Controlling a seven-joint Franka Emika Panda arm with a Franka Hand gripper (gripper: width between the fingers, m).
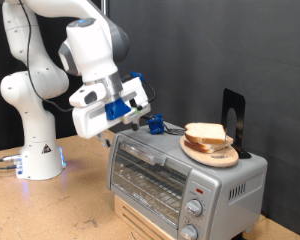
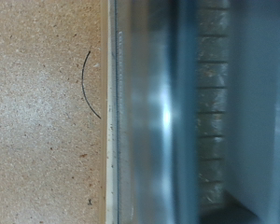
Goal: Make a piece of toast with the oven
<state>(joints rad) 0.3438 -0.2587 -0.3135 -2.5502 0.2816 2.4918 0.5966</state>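
In the exterior view we see the gripper [image 1: 140, 122] poised above the oven [image 1: 180, 175], at its top edge; the jaws stand wide apart. Two slices of bread lie on a wooden plate [image 1: 214, 155] atop the oven. In the wrist view, the oven's blurred metal edge meets the surface [image 2: 42, 121].

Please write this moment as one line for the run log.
end effector: above oven's front left corner, holds nothing visible | bread: on wooden plate on top of oven | oven door: closed
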